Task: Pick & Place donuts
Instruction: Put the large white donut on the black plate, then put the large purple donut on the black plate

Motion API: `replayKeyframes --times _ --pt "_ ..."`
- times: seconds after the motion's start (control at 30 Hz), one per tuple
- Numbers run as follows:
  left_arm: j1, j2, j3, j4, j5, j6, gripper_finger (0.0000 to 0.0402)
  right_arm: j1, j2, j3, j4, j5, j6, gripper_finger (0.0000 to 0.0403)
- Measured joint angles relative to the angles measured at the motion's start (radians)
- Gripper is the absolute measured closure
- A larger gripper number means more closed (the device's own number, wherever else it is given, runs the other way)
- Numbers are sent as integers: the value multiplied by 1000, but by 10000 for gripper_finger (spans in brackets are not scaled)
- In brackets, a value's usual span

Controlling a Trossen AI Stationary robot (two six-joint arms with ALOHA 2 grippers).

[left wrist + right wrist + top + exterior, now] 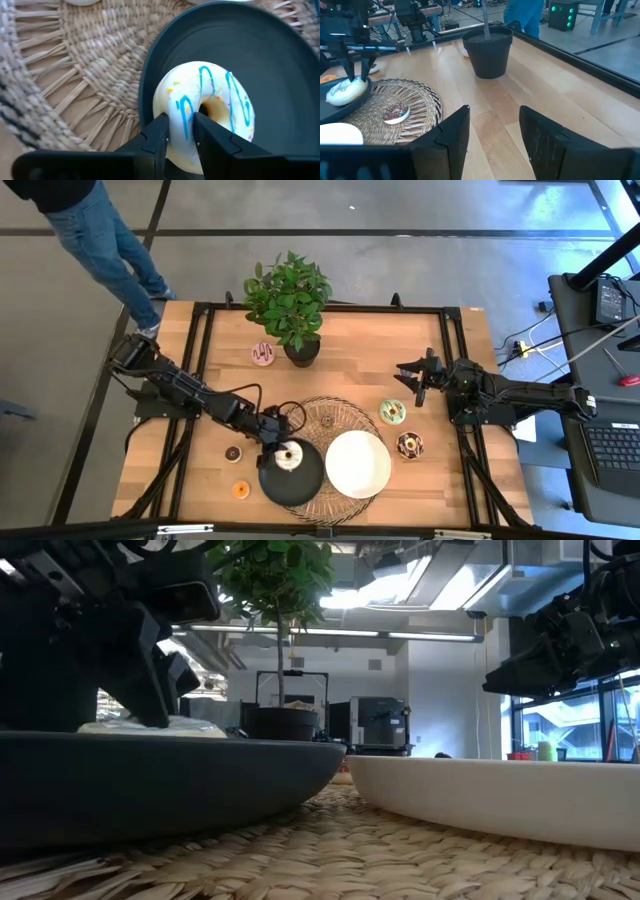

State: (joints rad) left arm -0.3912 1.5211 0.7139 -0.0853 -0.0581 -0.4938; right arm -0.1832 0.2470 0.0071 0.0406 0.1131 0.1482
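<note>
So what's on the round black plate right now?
One cream-white donut with blue icing stripes, pinched by the left gripper. The round black plate beneath the donut is visible.

You see: desk point(350, 350), pale planked wood, smooth. Round mat point(90, 70), coarse woven straw. Black plate point(280, 65), matt; white plate point(357, 464), smooth. Cream-white donut point(210, 110), glossy with blue icing lines. Fingers point(155, 142), matt black plastic. Plant pot point(488, 52), matt black.

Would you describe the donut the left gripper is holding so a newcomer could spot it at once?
Start at the woven mat in the table's front middle, where two plates sit. On the black plate, the left gripper pinches a cream-white donut. Alone among the donuts, it is white with blue icing stripes and rests on a plate.
</note>
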Motion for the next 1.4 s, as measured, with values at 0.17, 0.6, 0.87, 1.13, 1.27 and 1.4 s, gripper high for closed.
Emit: replayKeyframes --times 0.17,0.6,0.87,1.13,1.27,1.4 --pt "0 0 0 -3 -12 9 280 0 0 0 0 0 0 230" --pt "54 -82 0 -70 -3 -18 243 0 0 0 0 0 0 230" --pt "152 -257 0 -402 -253 -205 246 0 0 0 0 0 -1 230" --pt "343 -321 -52 -608 -417 -451 242 0 0 0 0 0 0 230" --pt "464 -321 -98 -591 -446 -487 243 0 0 0 0 0 -1 230" --pt "591 -320 -135 -560 -460 -547 246 0 0 0 0 0 -1 230"
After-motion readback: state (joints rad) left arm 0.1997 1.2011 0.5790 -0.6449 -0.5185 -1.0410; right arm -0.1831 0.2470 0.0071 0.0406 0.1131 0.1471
